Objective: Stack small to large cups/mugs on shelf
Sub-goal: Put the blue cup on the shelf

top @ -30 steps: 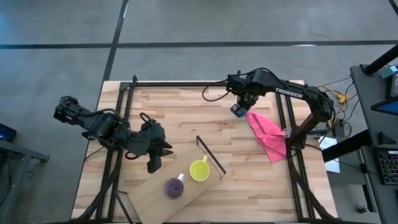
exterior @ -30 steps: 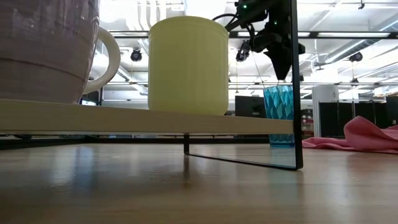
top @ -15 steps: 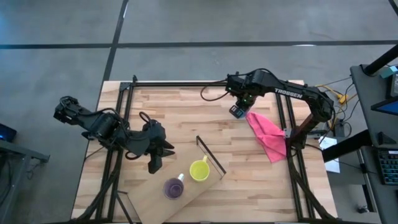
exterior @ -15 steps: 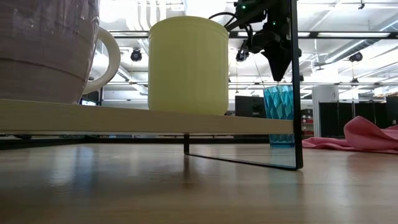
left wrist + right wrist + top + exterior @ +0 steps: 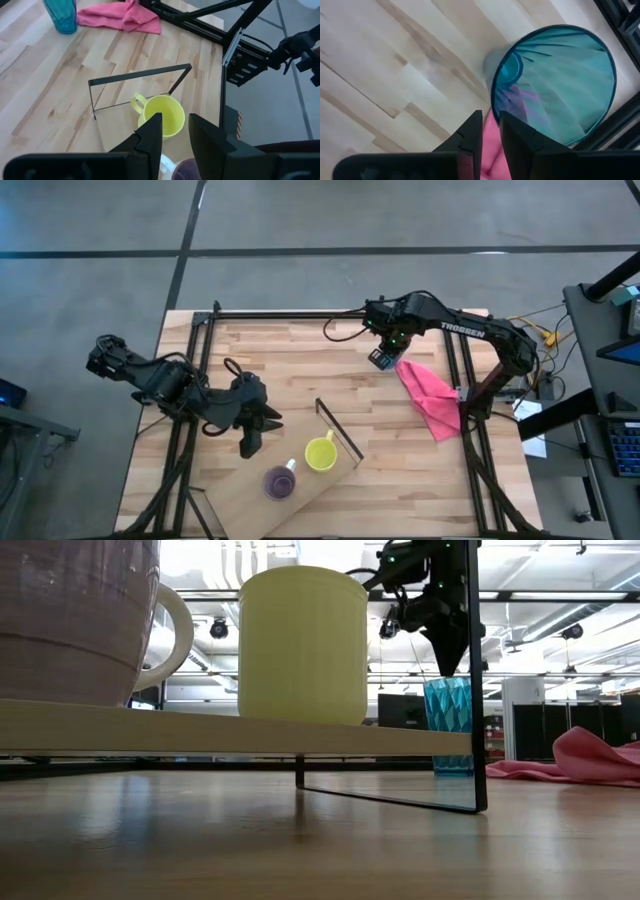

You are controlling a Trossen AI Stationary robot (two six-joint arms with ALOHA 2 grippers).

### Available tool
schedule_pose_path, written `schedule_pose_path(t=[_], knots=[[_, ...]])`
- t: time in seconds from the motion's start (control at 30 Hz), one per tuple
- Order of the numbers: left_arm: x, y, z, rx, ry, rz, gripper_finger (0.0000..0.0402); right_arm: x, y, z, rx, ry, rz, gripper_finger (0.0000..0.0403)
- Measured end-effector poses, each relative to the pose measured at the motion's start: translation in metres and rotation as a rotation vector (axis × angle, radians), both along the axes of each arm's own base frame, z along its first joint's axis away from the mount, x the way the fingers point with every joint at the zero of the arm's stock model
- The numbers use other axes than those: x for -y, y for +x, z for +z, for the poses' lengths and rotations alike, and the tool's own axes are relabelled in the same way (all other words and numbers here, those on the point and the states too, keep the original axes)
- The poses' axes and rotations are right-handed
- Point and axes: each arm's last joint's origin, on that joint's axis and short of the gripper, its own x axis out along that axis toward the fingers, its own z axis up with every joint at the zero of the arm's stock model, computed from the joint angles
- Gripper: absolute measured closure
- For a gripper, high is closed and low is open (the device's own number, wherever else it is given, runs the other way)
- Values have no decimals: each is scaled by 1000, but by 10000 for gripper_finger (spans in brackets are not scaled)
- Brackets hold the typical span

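The right gripper (image 5: 490,131) hangs just above the teal tumbler (image 5: 555,85), fingers a narrow gap apart, holding nothing. The tumbler stands beside the pink cloth (image 5: 430,397), well apart from the shelf (image 5: 310,485) (yellow mug (image 5: 320,452) and purple cup (image 5: 278,482) on it). Near the shelf, the left gripper (image 5: 174,131) waits, slightly open.

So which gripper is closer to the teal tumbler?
The right gripper: it hangs directly above the teal tumbler. The left gripper is far across the table, beside the shelf.

Translucent glossy teal tumbler (image 5: 555,80); matt pale wood tabletop (image 5: 300,370).
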Motion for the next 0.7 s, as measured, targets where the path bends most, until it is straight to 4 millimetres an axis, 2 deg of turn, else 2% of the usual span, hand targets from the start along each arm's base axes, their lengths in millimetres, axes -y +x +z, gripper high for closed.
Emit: schedule_pose_path(t=[0.37,0.57,0.7], knots=[[-1,0,0,-4,2,4,320,3,-1,-20,-12,3,7,345],[-2,1,0,-4,2,8,320,4,0,-21,-23,-27,69,386],[-2,1,0,-4,4,7,320,6,4,-16,18,-48,95,392]])
